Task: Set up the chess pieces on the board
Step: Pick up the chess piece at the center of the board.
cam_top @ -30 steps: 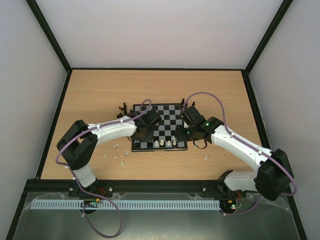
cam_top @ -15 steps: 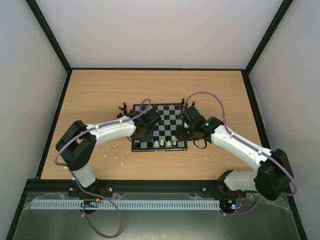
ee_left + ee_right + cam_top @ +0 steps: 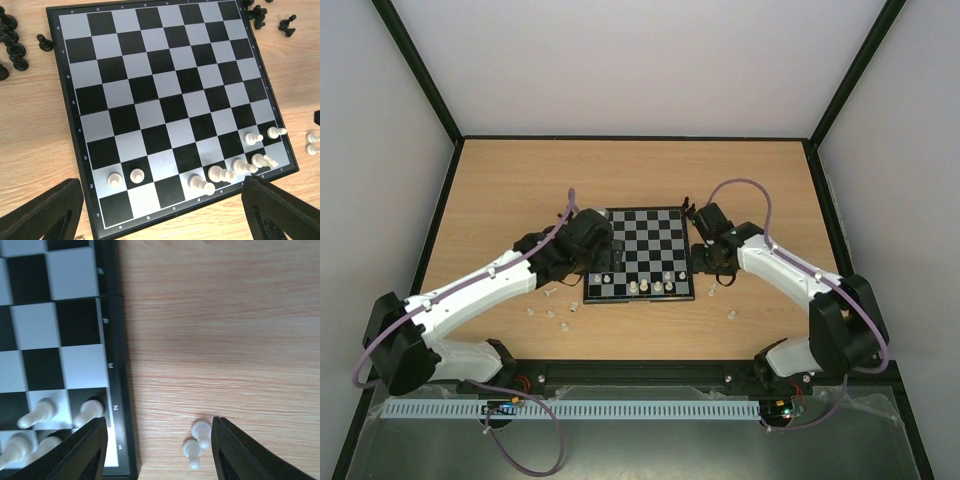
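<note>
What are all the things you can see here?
board: one, black and grey-white checks, middle of the table.
white pieces on the board: eight, cream, the two nearest rows.
loose white pieces: several, cream, on the table by the board's near corners.
black pieces: several, black, on the table by the board's far corners.
table: one, light wood, under everything.
left end effector: one, black, open over the board's near edge.
right end effector: one, black, open over two loose white pieces.

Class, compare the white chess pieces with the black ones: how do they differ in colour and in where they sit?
The white pieces are cream; the black pieces are dark. Several white pieces stand on near rows of the board; no black piece is on it: they sit on the table by its far corners. Both are tiny figures.
</note>
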{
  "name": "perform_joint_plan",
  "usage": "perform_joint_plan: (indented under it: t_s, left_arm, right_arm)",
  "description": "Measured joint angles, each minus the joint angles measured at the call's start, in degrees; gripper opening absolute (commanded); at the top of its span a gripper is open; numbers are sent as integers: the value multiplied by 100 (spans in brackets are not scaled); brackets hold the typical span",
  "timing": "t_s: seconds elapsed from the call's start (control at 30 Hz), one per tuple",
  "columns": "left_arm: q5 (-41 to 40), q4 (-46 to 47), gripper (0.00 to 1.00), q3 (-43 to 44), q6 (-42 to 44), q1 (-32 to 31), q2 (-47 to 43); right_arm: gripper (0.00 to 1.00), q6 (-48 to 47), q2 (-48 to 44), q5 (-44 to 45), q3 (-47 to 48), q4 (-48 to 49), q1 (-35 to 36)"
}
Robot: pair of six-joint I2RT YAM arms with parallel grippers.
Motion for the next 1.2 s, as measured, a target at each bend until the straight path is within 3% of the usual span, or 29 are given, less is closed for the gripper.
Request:
perform_joint_plan:
  t_s: [0.13, 0.73, 0.87, 1.07, 1.2]
  left_arm:
    - [57, 118, 99, -225, 96, 0, -175]
    - [496, 435, 99, -535, 431, 223, -400]
    - [560, 455, 99, -538, 457, 227, -402]
    - [584, 474, 99, -549, 468, 227, -402]
    - [590, 492, 99, -579, 468, 229, -402]
  right_arm:
    - [53, 118, 396, 142, 0, -96, -42]
    - [44, 719, 669, 461, -170, -310, -50]
    - [40, 765, 815, 490, -179, -313, -50]
    - [25, 813, 839, 490, -199, -317, -50]
    - [25, 828, 839, 483, -205, -317, -50]
